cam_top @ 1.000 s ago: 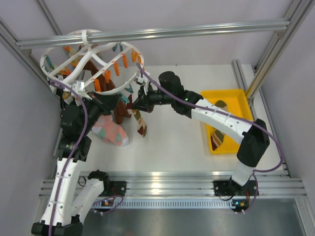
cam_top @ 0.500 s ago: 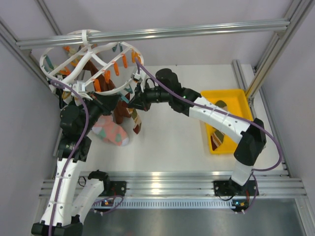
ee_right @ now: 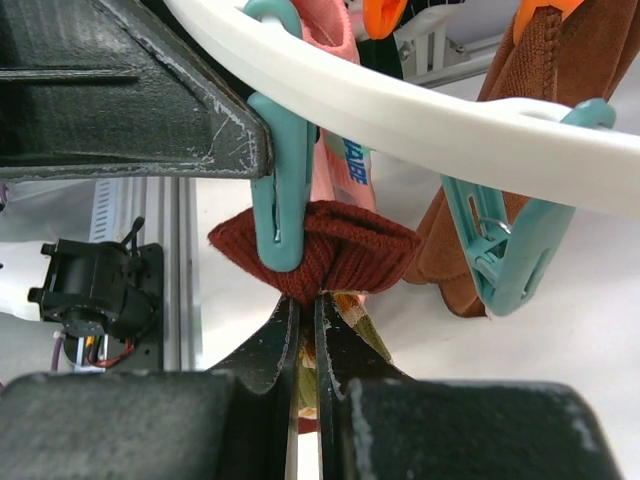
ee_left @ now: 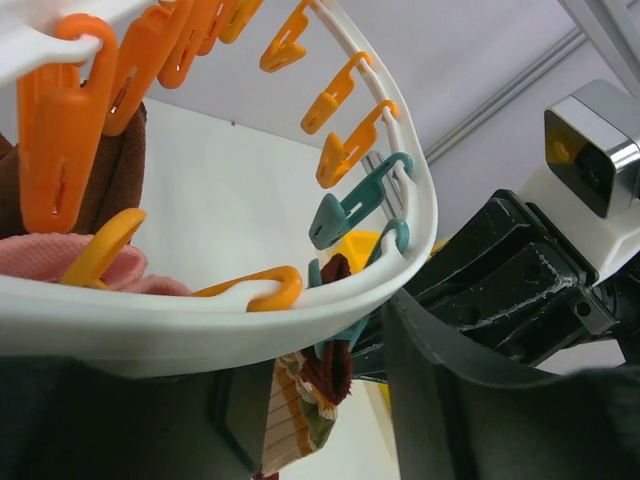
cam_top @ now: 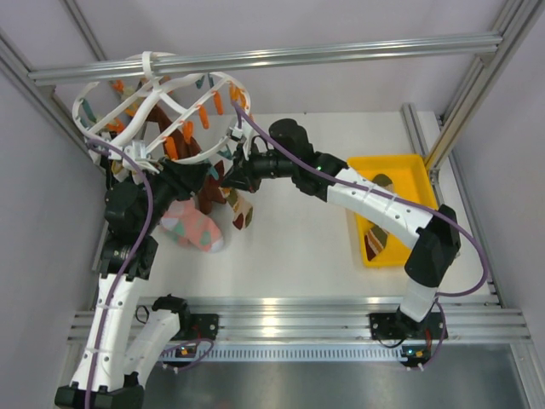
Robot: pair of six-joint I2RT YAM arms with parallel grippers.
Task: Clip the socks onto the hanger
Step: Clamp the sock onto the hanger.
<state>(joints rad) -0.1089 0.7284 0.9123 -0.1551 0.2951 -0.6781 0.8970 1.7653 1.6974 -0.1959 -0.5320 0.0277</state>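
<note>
The hanger is a white ring with orange and teal clips, hung at the back left. My right gripper is shut on a sock with a maroon cuff and a striped body, just under the ring. A teal clip bites the cuff. That sock dangles below the ring's near edge. My left gripper stands open astride the ring and the clipped cuff, one finger beside the clip. Brown socks and a pink, mint-patched sock show under the ring.
A yellow tray at the right holds more socks. An aluminium rail crosses the back and carries the hanger. An empty teal clip hangs just right of the clipped cuff, in front of a brown sock.
My left gripper has opened and let go of the teal clip, which now pinches the cuff. The right gripper carried the sock a little left, then held still. The ring shifted slightly.
</note>
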